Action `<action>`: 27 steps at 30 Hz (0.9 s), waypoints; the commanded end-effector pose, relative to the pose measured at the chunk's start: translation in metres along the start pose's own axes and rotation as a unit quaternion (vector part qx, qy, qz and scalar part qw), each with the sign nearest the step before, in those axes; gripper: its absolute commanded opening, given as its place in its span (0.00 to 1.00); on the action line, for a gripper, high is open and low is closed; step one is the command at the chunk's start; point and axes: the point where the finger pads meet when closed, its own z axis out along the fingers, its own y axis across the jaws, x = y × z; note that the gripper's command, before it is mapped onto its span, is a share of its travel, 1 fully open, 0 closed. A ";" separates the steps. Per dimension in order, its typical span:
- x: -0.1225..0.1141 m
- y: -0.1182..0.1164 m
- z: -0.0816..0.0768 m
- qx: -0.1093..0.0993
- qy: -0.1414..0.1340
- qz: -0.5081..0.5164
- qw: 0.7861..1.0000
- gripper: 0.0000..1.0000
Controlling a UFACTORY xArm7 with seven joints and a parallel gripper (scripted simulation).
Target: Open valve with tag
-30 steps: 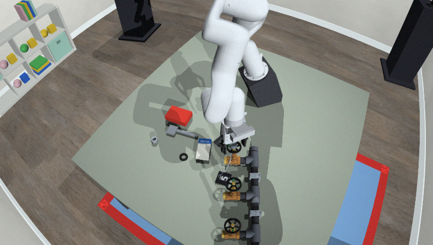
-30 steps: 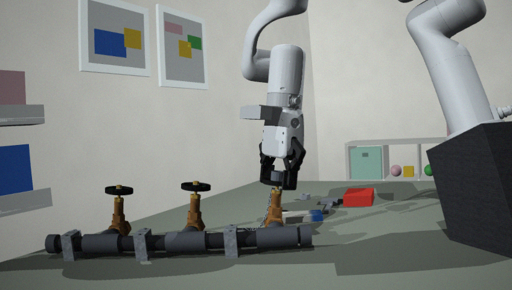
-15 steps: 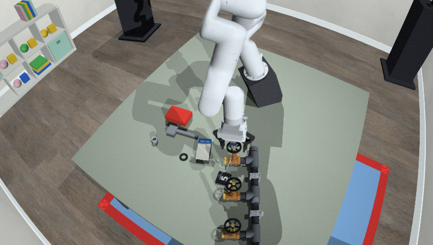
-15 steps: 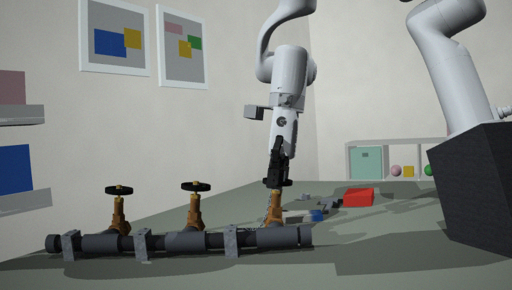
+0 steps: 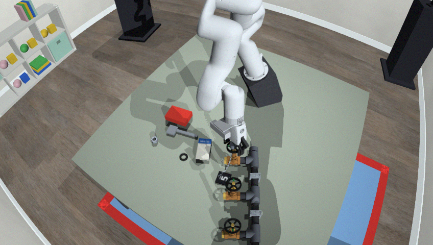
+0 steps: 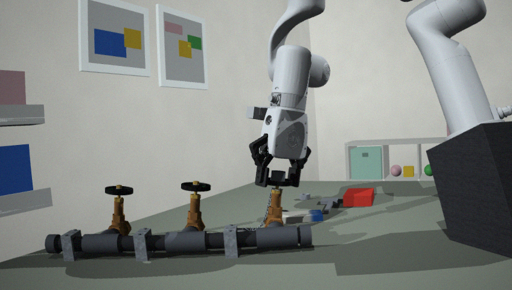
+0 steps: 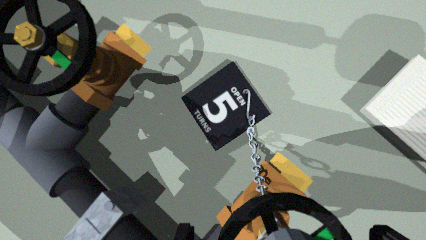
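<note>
Three brass valves with black handwheels stand in a row on a dark grey pipe (image 5: pixel 254 194) (image 6: pixel 186 240). The far valve (image 5: pixel 232 160) (image 6: pixel 275 208) carries a chain (image 7: pixel 255 155) (image 6: pixel 266 211) to a black tag (image 5: pixel 223 178) (image 7: pixel 225 105) that reads "OPEN 5 TURNS". My gripper (image 5: pixel 235 147) (image 6: pixel 276 178) (image 7: pixel 287 235) is open and points straight down, with its fingers on either side of that valve's handwheel (image 7: pixel 280 199). The middle valve (image 5: pixel 230 183) (image 6: pixel 195 186) (image 7: pixel 85 50) and the near valve (image 5: pixel 232 227) (image 6: pixel 118 190) stand free.
On the mat left of the valves lie a white box with a blue end (image 5: pixel 203 149), a black ring (image 5: pixel 182 154), a grey nut (image 5: pixel 155 141), a grey T-shaped piece (image 5: pixel 181 132) and a red block (image 5: pixel 178 115). The robot's dark base (image 5: pixel 264 86) stands behind.
</note>
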 end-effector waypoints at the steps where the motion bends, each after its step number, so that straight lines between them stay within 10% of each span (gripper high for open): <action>1: 0.001 -0.002 0.000 -0.009 0.000 0.139 0.990 1.00; 7: 0.001 -0.002 0.000 -0.010 0.001 0.231 0.973 1.00; 19: 0.001 -0.002 0.000 -0.029 0.002 0.519 0.854 1.00; 25: 0.001 -0.002 0.000 -0.029 0.002 0.524 0.851 1.00; 26: 0.001 -0.002 0.000 -0.029 0.002 0.524 0.851 0.00; 27: 0.001 -0.002 0.000 -0.029 0.002 0.524 0.851 0.00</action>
